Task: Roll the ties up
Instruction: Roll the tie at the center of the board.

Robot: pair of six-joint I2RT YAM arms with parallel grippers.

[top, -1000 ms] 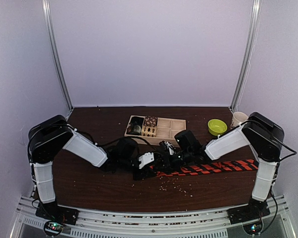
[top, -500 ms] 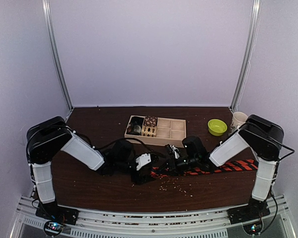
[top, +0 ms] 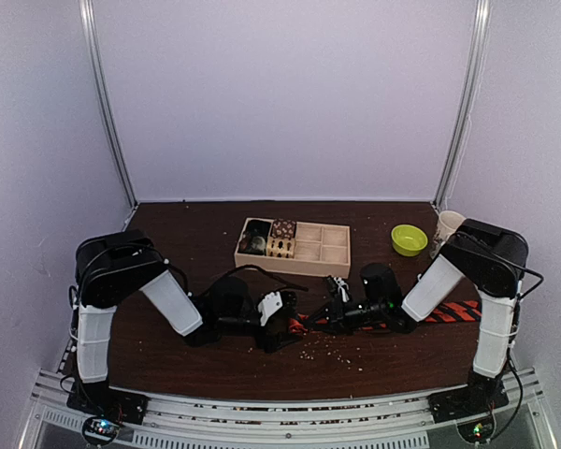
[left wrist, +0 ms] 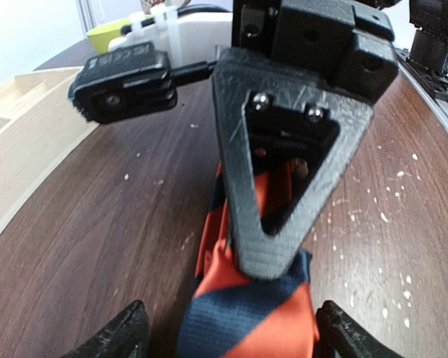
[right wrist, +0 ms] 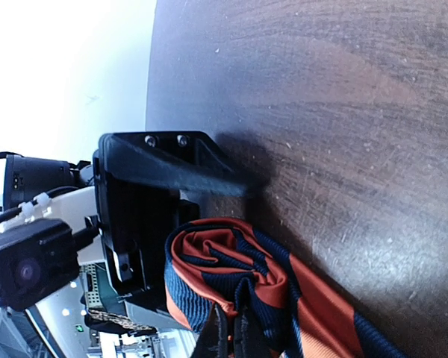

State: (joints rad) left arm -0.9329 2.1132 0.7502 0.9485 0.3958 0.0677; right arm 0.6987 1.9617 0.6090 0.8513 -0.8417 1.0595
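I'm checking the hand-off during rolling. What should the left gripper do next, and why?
Probably close the left gripper on the tie: its jaws stand open astride the fabric while the right gripper pinches the rolled end, so a second grip would free the right one to re-turn.

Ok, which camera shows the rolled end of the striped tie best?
The right wrist view: the tie fills it close up, its coiled layers clearly visible. The left wrist view shows the rolled end partly under the right gripper's finger. The top view shows only a thin striped strip beside the right arm.
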